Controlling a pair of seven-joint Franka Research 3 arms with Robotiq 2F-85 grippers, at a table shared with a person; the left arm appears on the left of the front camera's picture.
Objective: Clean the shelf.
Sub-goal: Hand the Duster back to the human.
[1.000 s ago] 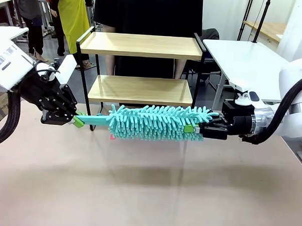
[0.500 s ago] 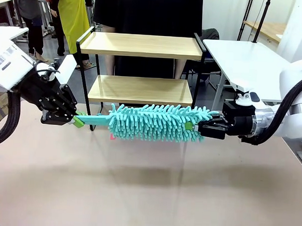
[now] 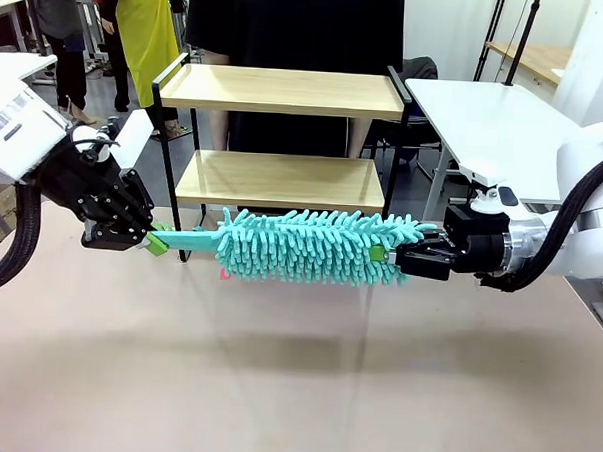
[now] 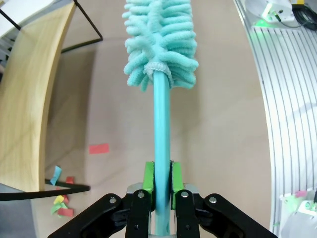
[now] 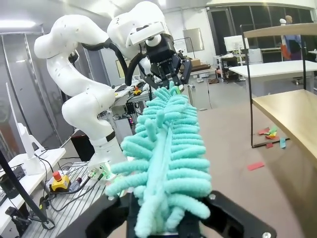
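Since a second ago the right gripper [image 3: 388,257] has clamped down on the tip of the turquoise microfibre duster [image 3: 311,244], where earlier its green pads stood a little apart around the fluffy end; the duster itself has shifted very slightly toward the left arm. Now the tool hangs level above the brown table [image 3: 294,386], spanned between both arms. The left gripper [image 3: 153,242] is clenched on the duster's bare turquoise handle, and in the left wrist view its green pads [image 4: 148,177] press the handle from both sides, with the chenille head [image 4: 159,42] farther out. From the right wrist view the fluffy end [image 5: 166,173] sits squeezed between that gripper's fingers, and the left gripper [image 5: 168,82] holds the far end.

The shelf [image 3: 280,135] stands at the table's far edge, just behind the duster and between the two grippers, both wooden boards above the level of the tool. A person in black stands behind it.
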